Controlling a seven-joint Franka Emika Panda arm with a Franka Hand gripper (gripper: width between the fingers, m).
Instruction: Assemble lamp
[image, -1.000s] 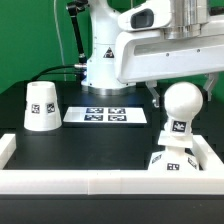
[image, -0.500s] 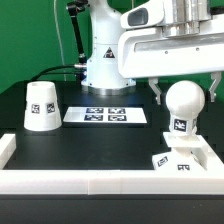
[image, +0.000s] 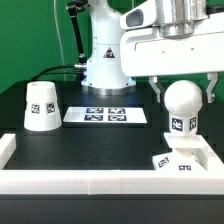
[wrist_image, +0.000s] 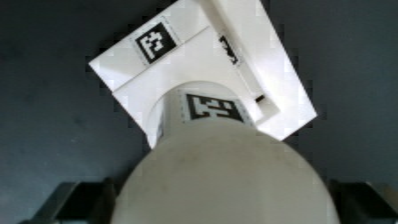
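My gripper (image: 186, 95) is shut on the round bulb (image: 182, 99), one finger on each side of the globe. The bulb's neck with its tag (image: 181, 124) points down at the flat angular base block (image: 181, 163), which lies at the exterior view's right by the front wall. Whether the neck end touches the base I cannot tell. In the wrist view the bulb (wrist_image: 228, 175) fills the foreground between the dark fingers (wrist_image: 86, 202), with the neck tag (wrist_image: 215, 108) and base (wrist_image: 178, 45) beyond. The cone shade (image: 40, 106) stands alone at the exterior view's left.
The marker board (image: 107, 115) lies flat in the middle of the black table. The white robot pedestal (image: 104, 62) stands behind it. A low white wall (image: 100, 184) runs along the front edge and up both sides.
The gripper and the bulb have shifted slightly above the base. The base has turned a little; the shade and marker board have not moved.
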